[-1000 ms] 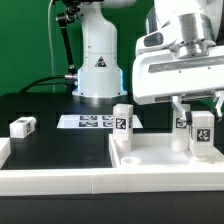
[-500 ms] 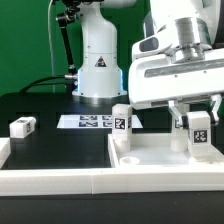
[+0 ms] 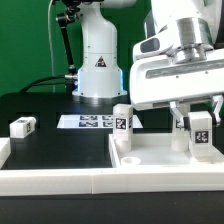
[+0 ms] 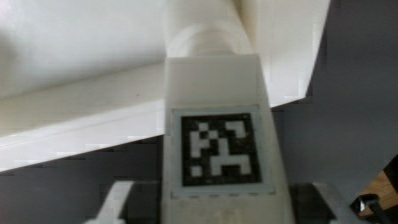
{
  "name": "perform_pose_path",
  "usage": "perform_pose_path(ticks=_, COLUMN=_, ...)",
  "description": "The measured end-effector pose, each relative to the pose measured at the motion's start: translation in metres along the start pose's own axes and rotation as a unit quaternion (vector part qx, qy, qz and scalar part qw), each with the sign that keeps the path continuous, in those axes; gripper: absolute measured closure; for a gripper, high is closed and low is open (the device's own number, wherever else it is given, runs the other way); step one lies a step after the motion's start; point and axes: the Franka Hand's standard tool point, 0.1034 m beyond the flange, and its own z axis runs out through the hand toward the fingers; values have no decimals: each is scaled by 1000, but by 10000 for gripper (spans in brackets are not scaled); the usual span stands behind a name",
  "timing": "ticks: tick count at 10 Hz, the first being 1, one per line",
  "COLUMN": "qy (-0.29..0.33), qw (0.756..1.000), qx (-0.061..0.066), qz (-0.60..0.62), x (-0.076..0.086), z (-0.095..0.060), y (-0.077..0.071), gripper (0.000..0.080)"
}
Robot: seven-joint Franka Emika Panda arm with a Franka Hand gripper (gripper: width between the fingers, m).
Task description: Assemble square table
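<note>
Square table leg (image 3: 201, 133) stands upright, pinched between the two fingers of the hand (image 3: 198, 118), its tag facing outward. Directly beneath the hand lies the white tabletop (image 3: 150, 160); whether the leg's foot touches it I cannot tell. A second leg (image 3: 121, 120) stands on the tabletop's corner, beside the hand toward the exterior view's left. A third leg (image 3: 22, 126) lies well apart on the black worktop (image 3: 60, 150).

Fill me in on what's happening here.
The gripper is shut on one leg, holding it upright over the tabletop toward the exterior view's right. A second leg stands upright at the tabletop's far corner on that view's left. A third leg lies loose on the black table.
</note>
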Motion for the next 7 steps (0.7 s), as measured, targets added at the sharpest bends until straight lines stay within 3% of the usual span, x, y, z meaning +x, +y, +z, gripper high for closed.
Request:
perform_pose_path(ticks=1, qy=-2, qw=1000, qx=0, qz=0, x=-1, z=0, y=0, gripper=503)
perform_pose_path(ticks=2, qy=-4, qw=1000, qx=0, qz=0, x=-1, z=0, y=0, gripper=426)
perform_pose_path(ticks=3, qy=-3, qw=1000, qx=0, qz=0, x=0, z=-2, y=1, gripper=246)
perform_pose_path(ticks=4, qy=-2, qw=1000, qx=0, qz=0, x=0, z=-2, y=1, gripper=246)
perform_pose_path(ticks=5, qy=-2, qw=1000, qx=0, qz=0, x=1, z=-3, y=0, gripper=167)
perform_pose_path(ticks=7, qy=0, qw=1000, qx=1, qz=-1, x=4, z=-5, y=0, gripper=155)
